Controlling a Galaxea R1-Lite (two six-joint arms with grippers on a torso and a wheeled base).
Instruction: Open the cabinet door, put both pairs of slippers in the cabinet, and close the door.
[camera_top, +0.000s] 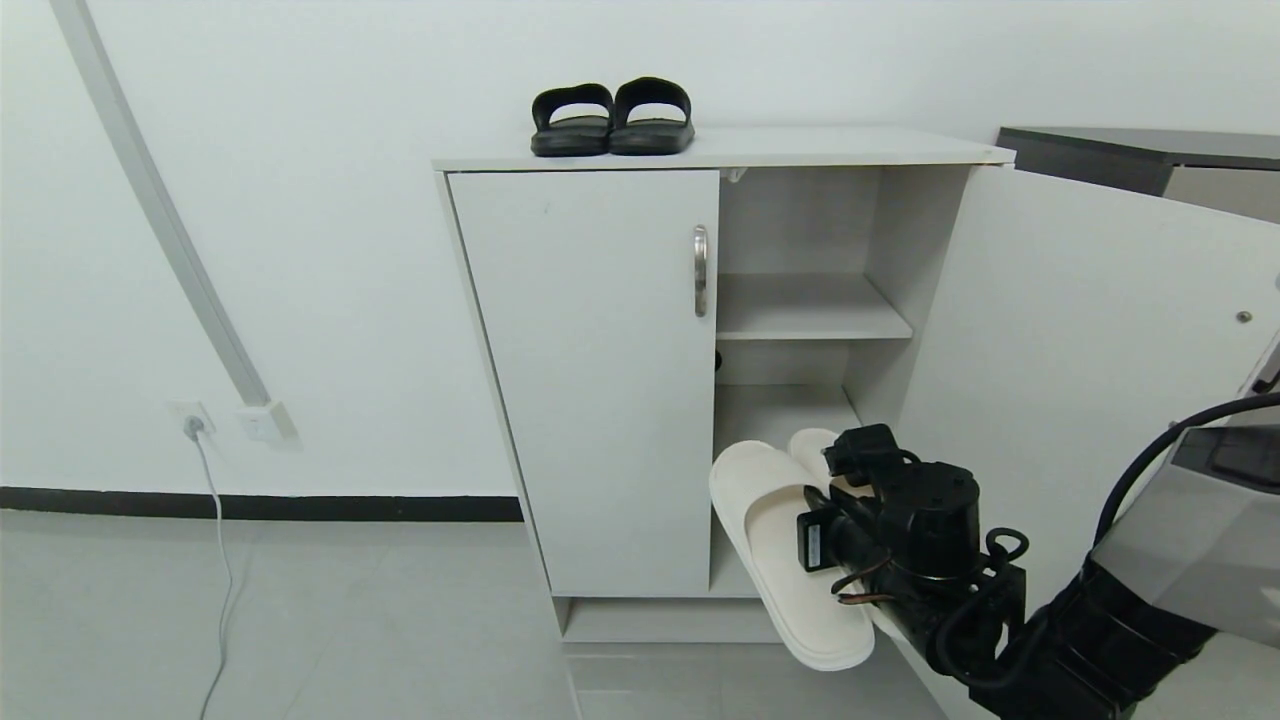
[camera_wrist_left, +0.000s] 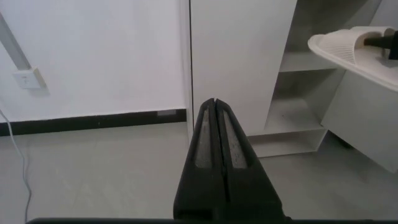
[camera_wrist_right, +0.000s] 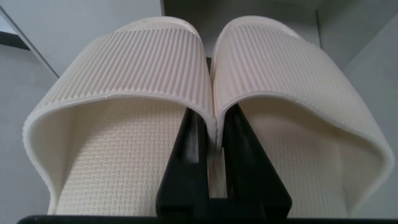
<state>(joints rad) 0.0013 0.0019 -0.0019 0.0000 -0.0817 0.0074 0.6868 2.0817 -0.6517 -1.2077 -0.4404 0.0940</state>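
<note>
Head view: the right pincer (camera_top: 835, 490) holds a pair of cream slippers (camera_top: 770, 520) before the open cabinet (camera_top: 590, 380); black slippers (camera_top: 612, 118) sit on top. Left wrist: left pincer (camera_wrist_left: 215, 107) clenched, empty. Right wrist: ribbed straps (camera_wrist_right: 149, 68) pinched together.

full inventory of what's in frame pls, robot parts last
white slippers: one pair, cream, held before the cabinet's open side
black slippers: one pair, black, on the cabinet top
cabinet: one, white, at the wall; left door shut, right door open
handle: one, silver, left door
wall socket: one, white, left of cabinet, cable plugged in
left end effector: black, shut, empty, above floor
right end effector: black, shut on white slippers
</note>
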